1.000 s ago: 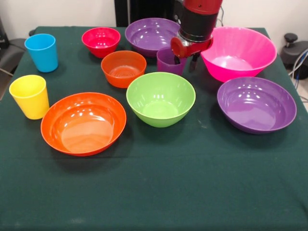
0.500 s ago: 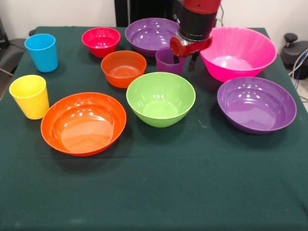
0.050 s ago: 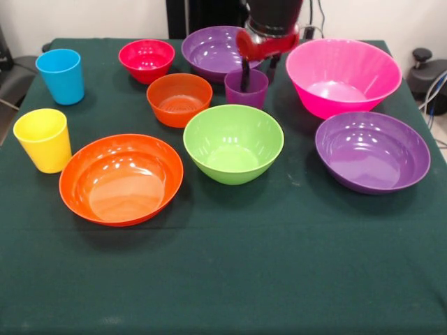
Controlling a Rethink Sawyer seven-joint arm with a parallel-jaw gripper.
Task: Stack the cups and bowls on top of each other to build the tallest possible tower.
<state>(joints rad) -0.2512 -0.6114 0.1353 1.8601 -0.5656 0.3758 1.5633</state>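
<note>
No tower stands; every piece sits apart on the green table [image 3: 244,272]. The purple cup [image 3: 246,92] stands upright between the far purple bowl [image 3: 209,49] and the pink bowl [image 3: 343,73]. My gripper [image 3: 258,72] hangs just above it, open, with one finger [image 3: 245,77] dipping into the cup's mouth and the other beside its far right rim. The blue cup [image 3: 60,75] and yellow cup [image 3: 43,139] are at the left. The red bowl [image 3: 147,59], small orange bowl [image 3: 179,99], green bowl and wide orange bowl fill the middle, and the second purple bowl is at the right.
Bare cloth runs along the near half of the table, in front of the bowls. Dark equipment [image 3: 426,70] stands off the table's right edge.
The arm has risen and shifted slightly left, so more of the purple cup shows. The cup and all bowls have stayed where they were.
</note>
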